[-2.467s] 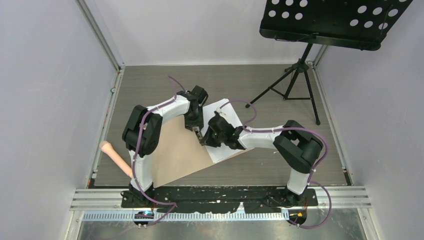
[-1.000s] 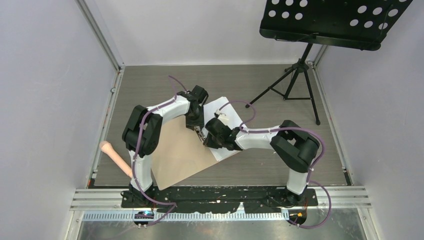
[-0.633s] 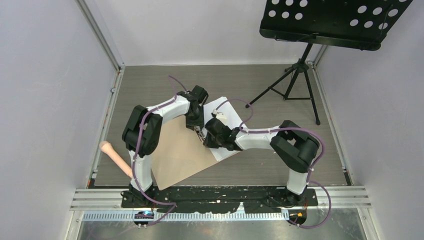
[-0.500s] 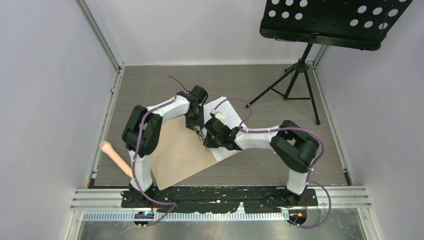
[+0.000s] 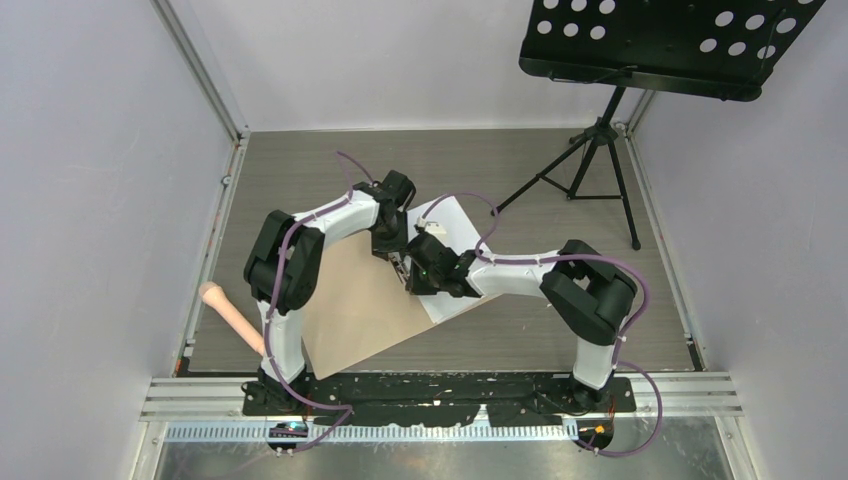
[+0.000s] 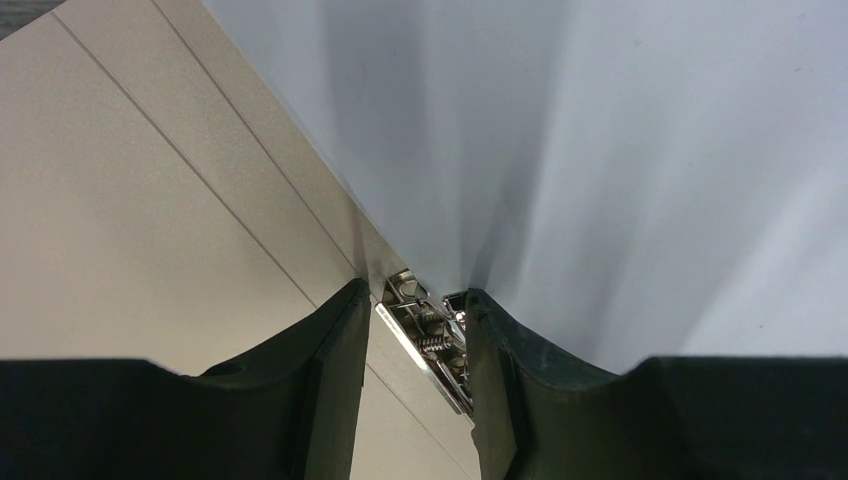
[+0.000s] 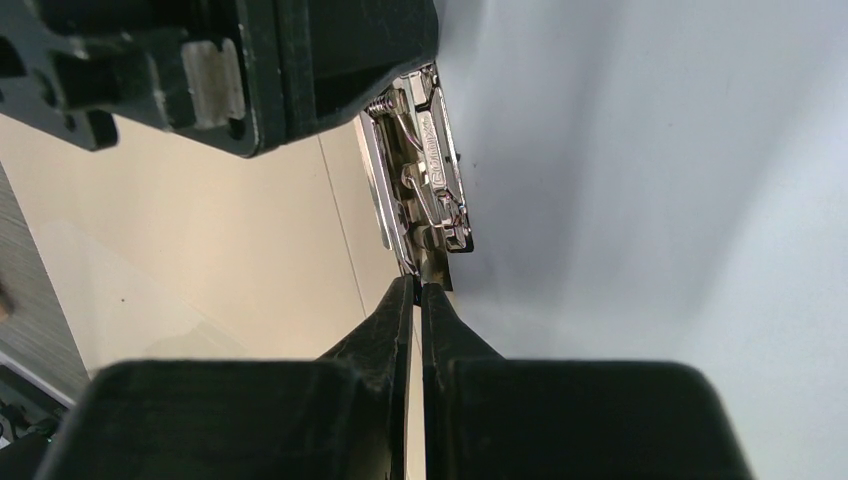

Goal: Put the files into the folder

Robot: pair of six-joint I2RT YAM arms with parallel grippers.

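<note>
The tan folder (image 5: pixel 355 305) lies open on the table, with a metal spring clip (image 6: pixel 432 335) near its crease. The white files (image 5: pixel 452 222) lie on its right side, their left edge at the clip. My left gripper (image 5: pixel 397 260) stands over the clip, its jaws (image 6: pixel 415 290) part open round the clip's upper end. My right gripper (image 5: pixel 413 276) is right beside it. Its jaws (image 7: pixel 418 283) are pressed together at the clip's lower end. The folder's inside shows tan in both wrist views (image 6: pixel 130 200) (image 7: pixel 230 260).
A black music stand (image 5: pixel 660 40) on a tripod (image 5: pixel 590 150) stands at the back right. A beige rod-shaped object (image 5: pixel 228 315) lies at the table's left edge. Walls enclose three sides, and a metal rail (image 5: pixel 440 395) runs along the front.
My right gripper has barely moved, and the white sheets lie about where they were. The left arm has stayed in place.
</note>
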